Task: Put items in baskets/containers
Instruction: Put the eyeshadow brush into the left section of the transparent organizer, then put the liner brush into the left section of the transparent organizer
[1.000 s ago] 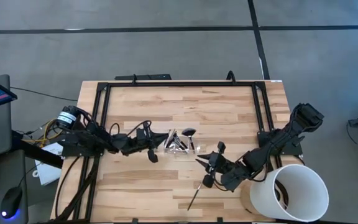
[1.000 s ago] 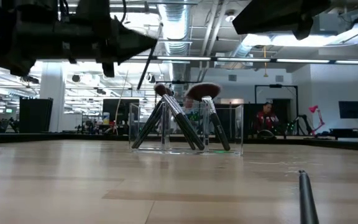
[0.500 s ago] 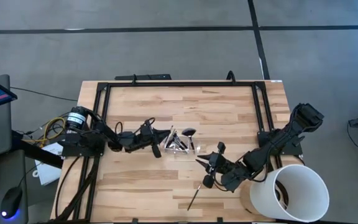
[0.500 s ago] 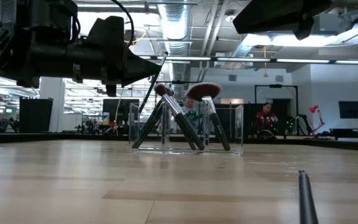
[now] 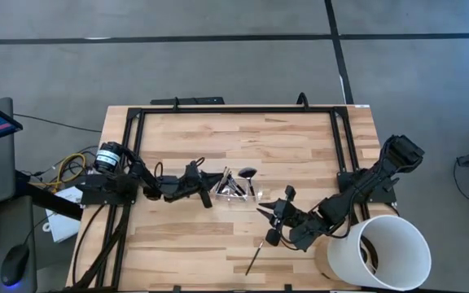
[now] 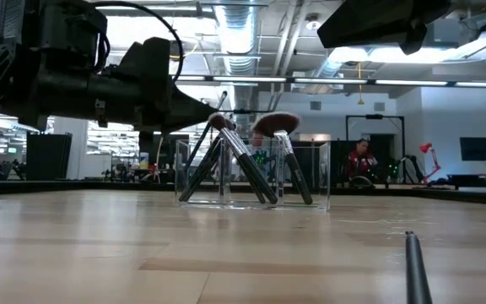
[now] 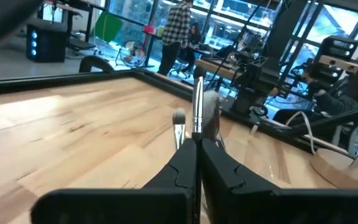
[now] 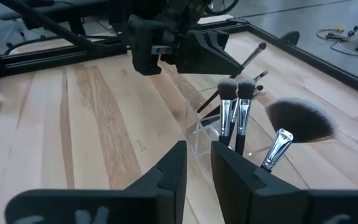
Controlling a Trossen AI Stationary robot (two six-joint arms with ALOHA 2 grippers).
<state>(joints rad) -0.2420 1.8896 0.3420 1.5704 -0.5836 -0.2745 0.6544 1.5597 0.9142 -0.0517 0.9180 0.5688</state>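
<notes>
Brush delivery at the clear tray, one stray brush left on the wood.

Left gripper (image 5: pixel 208 198), left of centre in the high view, is clamped on a thin dark-handled makeup brush with silver ferrule (image 7: pixel 197 112), its tip just beside the small clear plastic rectangular tray (image 5: pixel 238 192) at centre, where several brushes already lean. Such brushes look light, stiff and slick, so I would pinch mid-handle. Lower centre, another dark brush (image 5: pixel 253 260) lies on the wooden table (image 5: pixel 218 138). Right gripper (image 5: pixel 273 220) waits part-open, empty, right of the tray.
</notes>
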